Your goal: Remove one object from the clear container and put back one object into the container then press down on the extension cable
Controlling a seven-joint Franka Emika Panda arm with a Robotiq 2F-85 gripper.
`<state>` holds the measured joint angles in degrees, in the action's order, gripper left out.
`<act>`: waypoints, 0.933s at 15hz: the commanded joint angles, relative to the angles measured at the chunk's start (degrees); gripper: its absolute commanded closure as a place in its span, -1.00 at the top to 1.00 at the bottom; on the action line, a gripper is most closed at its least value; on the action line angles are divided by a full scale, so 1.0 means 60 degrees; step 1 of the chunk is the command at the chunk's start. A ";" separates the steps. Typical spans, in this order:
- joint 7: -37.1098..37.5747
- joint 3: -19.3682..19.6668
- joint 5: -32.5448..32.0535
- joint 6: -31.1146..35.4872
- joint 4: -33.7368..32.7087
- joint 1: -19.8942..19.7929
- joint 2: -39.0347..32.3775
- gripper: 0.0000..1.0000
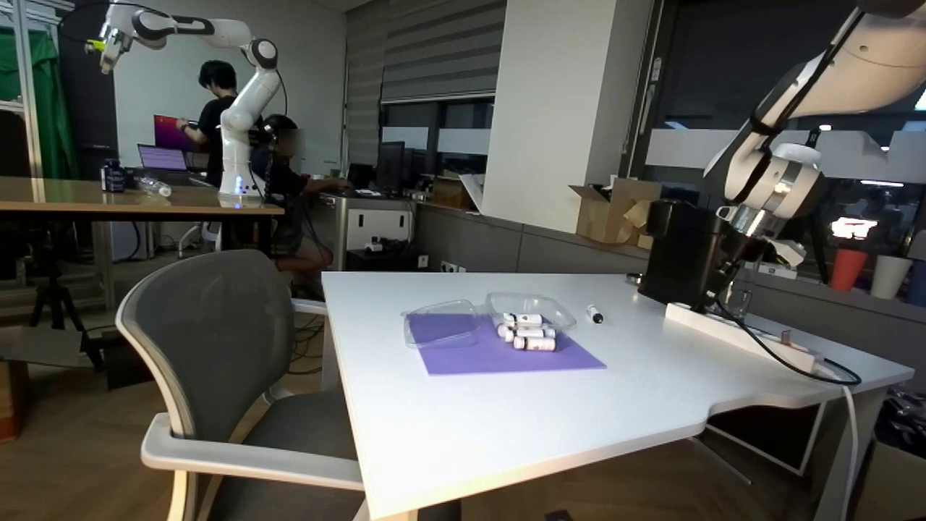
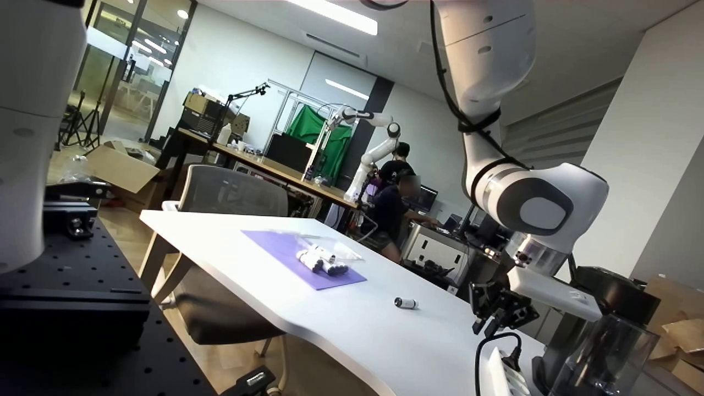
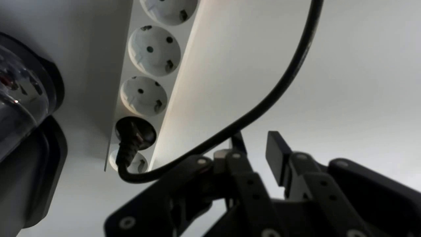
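The clear container (image 1: 561, 307) lies open on the purple mat (image 1: 470, 362), also in an exterior view (image 2: 347, 253). Its see-through lid half (image 1: 441, 325) lies beside it. Several white bottles (image 1: 535, 344) lie at its near side. The extension cable's white socket strip (image 1: 738, 339) lies at the table's far end; its white cord (image 1: 851, 427) hangs over the edge. The strip also shows in the wrist view (image 3: 153, 54). My gripper (image 3: 255, 144) is open and empty beside the strip, pointing down, also in an exterior view (image 2: 484, 329).
A black plug (image 3: 135, 133) sits in the strip; its black cable (image 3: 250, 118) crosses the left fingertip, contact unclear. A black machine (image 1: 676, 250) with a clear tank (image 2: 605, 352) stands close behind. A single bottle (image 1: 595, 314) lies off the mat. A chair (image 1: 217, 347) stands at the table.
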<state>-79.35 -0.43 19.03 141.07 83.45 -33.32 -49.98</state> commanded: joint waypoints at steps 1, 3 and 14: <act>0.0083 -0.0157 -0.0167 -0.0002 -0.0032 -0.0115 -0.0030 -0.61; 0.0077 -0.0209 -0.0159 0.0000 -0.0031 -0.0096 -0.0028 -0.68; -0.0612 -0.0740 0.0438 -0.0309 -0.0109 -0.1598 0.0376 -1.00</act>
<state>-81.26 -2.84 20.33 141.85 83.26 -39.21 -48.98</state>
